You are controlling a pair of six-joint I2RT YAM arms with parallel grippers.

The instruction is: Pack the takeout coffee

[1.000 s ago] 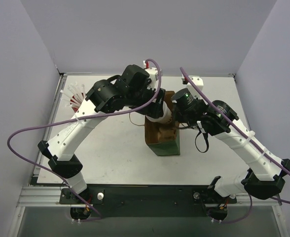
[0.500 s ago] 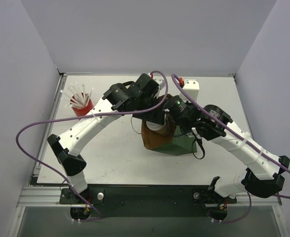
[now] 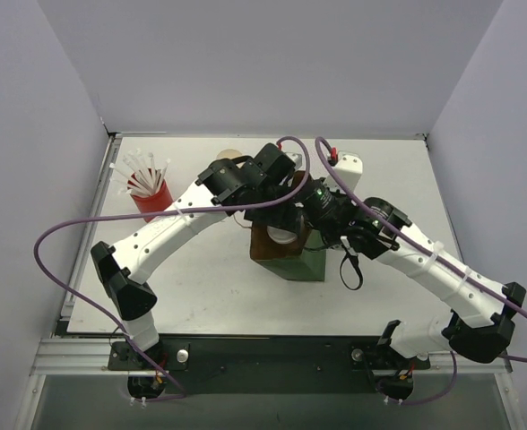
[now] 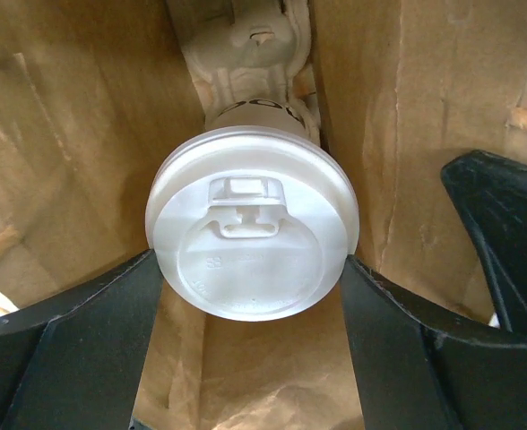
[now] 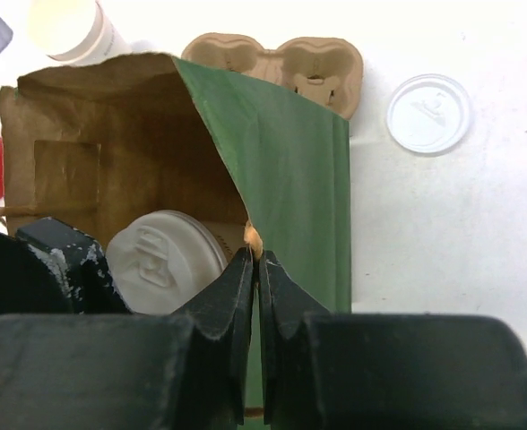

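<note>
Green bag [image 5: 290,161] | left claw [image 4: 250,269] clamps takeout coffee [image 4: 252,237] | right-wrist only: loose lid [image 5: 428,113]

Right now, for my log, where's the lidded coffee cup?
In top view the coffee cup is inside the paper bag at mid-table, held by the left gripper; the right gripper pinches the bag's rim.

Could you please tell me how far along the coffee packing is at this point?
Done: the lidded takeout coffee is inside the paper bag. In hand: the left end effector grips its sides, and the right end effector pinches the bag's rim, holding it open. Remaining: release the cup and withdraw; whether it rests on the bottom is not visible.
</note>
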